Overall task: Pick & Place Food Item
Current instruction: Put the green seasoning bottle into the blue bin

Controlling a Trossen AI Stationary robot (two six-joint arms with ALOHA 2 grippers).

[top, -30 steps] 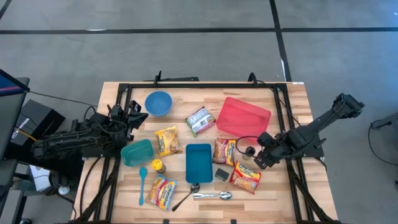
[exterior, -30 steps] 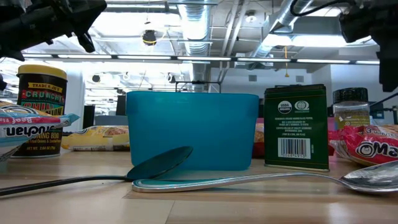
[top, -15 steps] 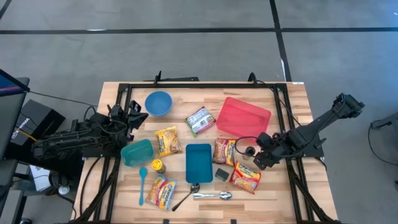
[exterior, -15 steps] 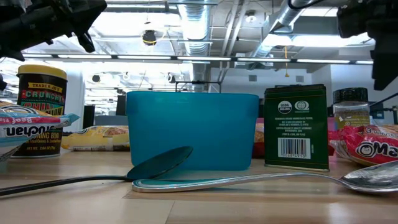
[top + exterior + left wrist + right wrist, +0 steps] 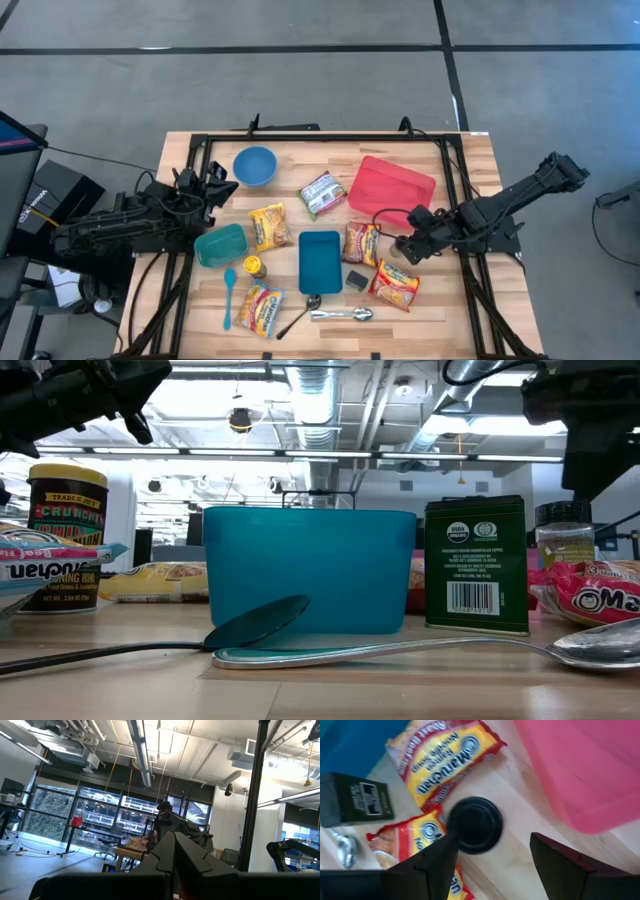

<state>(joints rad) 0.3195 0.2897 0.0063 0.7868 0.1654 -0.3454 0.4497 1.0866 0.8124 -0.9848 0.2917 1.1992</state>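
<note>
A small spice jar with a black lid [image 5: 474, 825] stands upright on the table between a Maruchan ramen packet [image 5: 445, 757] and another ramen packet [image 5: 427, 847]. It also shows in the low view [image 5: 565, 535]. My right gripper [image 5: 405, 246] is open and hangs above the jar, with one finger [image 5: 432, 862] on each side of the lid and touching nothing. My left gripper [image 5: 215, 185] is shut and empty at the table's left edge, next to the blue bowl [image 5: 254, 165].
A pink tray [image 5: 391, 187] lies just beyond the jar. A teal box [image 5: 320, 262], a dark tin [image 5: 357, 281], two spoons [image 5: 340, 314], a teal tub [image 5: 220, 245], a yellow-lidded jar [image 5: 254, 267] and more noodle packets [image 5: 266, 226] fill the table's middle and near side.
My right gripper has moved toward the table's left edge and a little toward the far edge, and now hangs over the black-lidded jar. It has stayed open. Nothing on the table has moved.
</note>
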